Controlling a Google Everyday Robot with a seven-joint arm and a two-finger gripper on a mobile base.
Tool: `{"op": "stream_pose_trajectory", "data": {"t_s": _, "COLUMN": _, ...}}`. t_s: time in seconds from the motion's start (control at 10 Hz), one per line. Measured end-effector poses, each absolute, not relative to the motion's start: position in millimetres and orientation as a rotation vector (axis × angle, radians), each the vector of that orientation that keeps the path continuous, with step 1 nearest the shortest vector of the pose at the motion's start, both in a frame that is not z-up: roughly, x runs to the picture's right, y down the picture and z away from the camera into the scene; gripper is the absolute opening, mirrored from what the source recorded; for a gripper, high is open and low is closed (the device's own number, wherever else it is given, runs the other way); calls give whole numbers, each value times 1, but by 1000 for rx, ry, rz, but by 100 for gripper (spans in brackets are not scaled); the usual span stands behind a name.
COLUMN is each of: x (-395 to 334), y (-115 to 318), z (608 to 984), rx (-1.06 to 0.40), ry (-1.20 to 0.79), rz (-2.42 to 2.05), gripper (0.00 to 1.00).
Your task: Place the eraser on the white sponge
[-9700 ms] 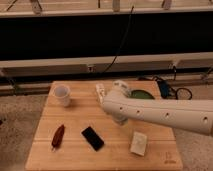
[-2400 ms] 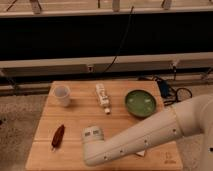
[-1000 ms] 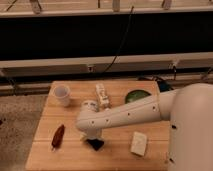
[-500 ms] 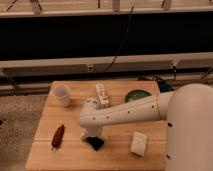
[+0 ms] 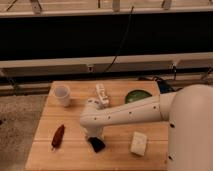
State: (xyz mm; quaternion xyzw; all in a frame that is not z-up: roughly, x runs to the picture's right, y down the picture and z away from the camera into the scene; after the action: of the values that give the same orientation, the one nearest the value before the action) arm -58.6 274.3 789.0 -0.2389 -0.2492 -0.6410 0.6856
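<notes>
The eraser (image 5: 97, 144), a small flat black block, lies on the wooden table (image 5: 75, 115) near the front centre. My gripper (image 5: 95, 137) points down right over it, at or just above its top. The wrist hides the contact. The white sponge (image 5: 138, 143), a cream block, lies on the table to the right of the eraser, about a hand's width away, with nothing on it. My white arm (image 5: 135, 111) reaches in from the right across the table.
A white cup (image 5: 62, 95) stands at the back left. A white tube (image 5: 102, 94) lies at the back centre. A green bowl (image 5: 138, 96) sits at the back right, partly behind the arm. A reddish-brown elongated object (image 5: 58, 136) lies at the front left.
Over the last seconds the arm swung across the table and brought the gripper down over the eraser. In the last second it has barely moved. The eraser and sponge lie where they were.
</notes>
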Motion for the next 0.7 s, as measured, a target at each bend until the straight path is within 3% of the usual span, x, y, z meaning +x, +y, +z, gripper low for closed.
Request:
{"op": "stream_pose_trajectory", "data": {"t_s": 0.3, "x": -61, "y": 270, "z": 793, "rx": -521, "ry": -552, "rz": -1430, "gripper": 0}}
{"op": "stream_pose_trajectory", "data": {"t_s": 0.7, "x": -49, "y": 255, "z": 778, "rx": -517, "ry": -538, "rz": -1424, "gripper": 0}}
